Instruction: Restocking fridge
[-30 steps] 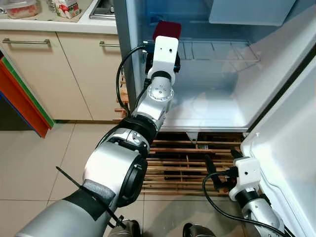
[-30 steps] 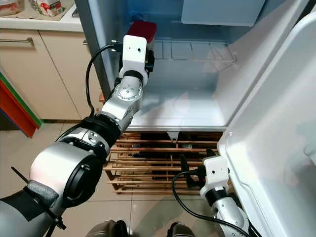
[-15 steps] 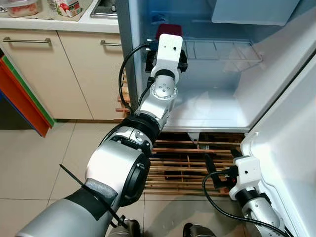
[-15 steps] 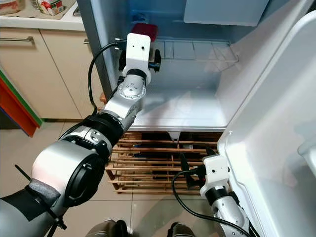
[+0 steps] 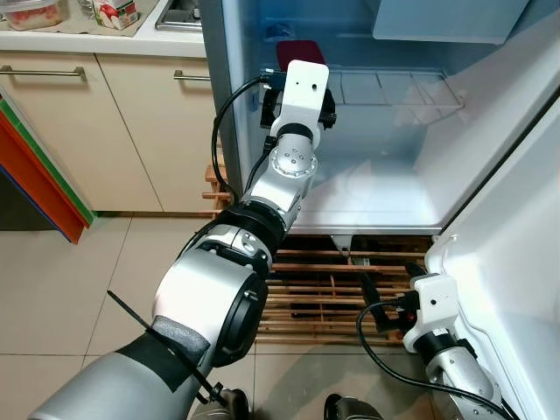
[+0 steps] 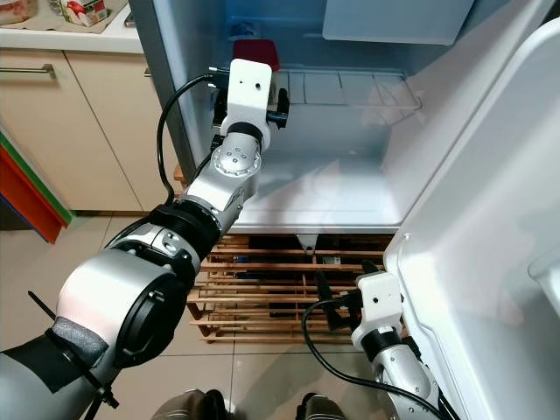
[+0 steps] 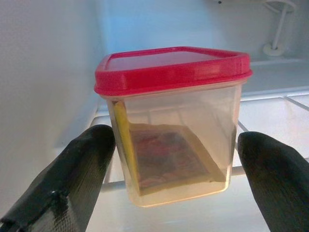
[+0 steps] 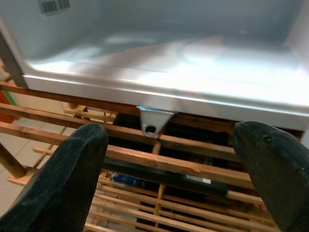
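Observation:
A clear plastic container (image 7: 174,130) with a red lid (image 5: 297,51) stands upright on the fridge's upper shelf, close to the left wall. Something flat, red and yellow, leans inside it. My left arm reaches into the fridge and my left gripper (image 7: 176,145) is open, with one black finger (image 7: 82,164) on each side of the container. Both fingers are close to the container's sides. My right gripper (image 5: 389,293) hangs low in front of the fridge, open and holding nothing.
The rest of the wire shelf (image 5: 394,87) and the white fridge floor (image 5: 376,192) are bare. The open fridge door (image 5: 516,289) stands at my right. A wooden slatted rack (image 5: 306,289) lies under the fridge. Beige cabinets (image 5: 105,122) and a counter with food packs (image 5: 114,13) are to the left.
My left wrist has moved a little to the right and deeper into the fridge, covering more of the red lid. The right arm has hardly moved.

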Controlling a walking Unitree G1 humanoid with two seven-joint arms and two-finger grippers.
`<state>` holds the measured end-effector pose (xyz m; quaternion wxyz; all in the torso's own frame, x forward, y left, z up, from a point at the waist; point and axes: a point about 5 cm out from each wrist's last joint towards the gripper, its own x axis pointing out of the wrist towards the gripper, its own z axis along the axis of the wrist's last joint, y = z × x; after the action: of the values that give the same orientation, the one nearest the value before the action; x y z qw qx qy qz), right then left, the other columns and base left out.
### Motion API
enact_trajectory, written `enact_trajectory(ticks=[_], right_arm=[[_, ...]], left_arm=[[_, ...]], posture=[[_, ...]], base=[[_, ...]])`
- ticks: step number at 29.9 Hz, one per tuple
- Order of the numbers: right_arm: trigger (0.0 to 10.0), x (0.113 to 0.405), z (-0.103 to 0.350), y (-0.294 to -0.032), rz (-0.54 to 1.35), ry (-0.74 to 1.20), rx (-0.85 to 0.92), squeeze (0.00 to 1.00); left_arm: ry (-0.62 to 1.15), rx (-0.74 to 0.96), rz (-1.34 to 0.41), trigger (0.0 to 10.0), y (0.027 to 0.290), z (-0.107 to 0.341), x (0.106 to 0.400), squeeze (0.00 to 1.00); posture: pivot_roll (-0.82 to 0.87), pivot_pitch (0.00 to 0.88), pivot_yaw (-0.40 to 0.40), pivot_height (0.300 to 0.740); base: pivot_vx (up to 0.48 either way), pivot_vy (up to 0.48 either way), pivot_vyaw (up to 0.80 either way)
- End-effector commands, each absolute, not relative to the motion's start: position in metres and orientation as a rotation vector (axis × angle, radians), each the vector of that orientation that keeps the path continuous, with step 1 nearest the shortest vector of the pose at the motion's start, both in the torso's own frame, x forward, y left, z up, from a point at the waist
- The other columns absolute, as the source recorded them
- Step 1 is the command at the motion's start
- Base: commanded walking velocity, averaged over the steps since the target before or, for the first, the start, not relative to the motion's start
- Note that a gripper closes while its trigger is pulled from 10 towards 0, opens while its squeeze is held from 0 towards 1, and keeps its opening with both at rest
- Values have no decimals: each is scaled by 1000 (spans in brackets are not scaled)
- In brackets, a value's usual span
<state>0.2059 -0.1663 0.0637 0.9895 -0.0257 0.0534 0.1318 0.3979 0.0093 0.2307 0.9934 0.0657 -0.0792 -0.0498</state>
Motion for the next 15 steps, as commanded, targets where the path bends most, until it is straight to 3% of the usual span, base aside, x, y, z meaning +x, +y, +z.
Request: enact_trajectory(ticks=[1, 11, 15], right_arm=[[10000, 206, 70, -168, 265, 90, -47, 0], [10000, 213, 86, -165, 252, -12, 2, 0], [10000, 219, 94, -158, 263, -45, 25, 0]], left_arm=[[-144, 146, -129, 10000, 3, 226, 395, 0], [-234, 184, -156, 10000, 4, 230, 392, 0], [-332, 337, -148, 10000, 7, 229, 390, 0]], posture=[[-122, 94, -3, 740], [-122, 102, -2, 740], [-109, 106, -4, 740]], base=[[0, 0, 0], [0, 0, 0], [0, 0, 0]])
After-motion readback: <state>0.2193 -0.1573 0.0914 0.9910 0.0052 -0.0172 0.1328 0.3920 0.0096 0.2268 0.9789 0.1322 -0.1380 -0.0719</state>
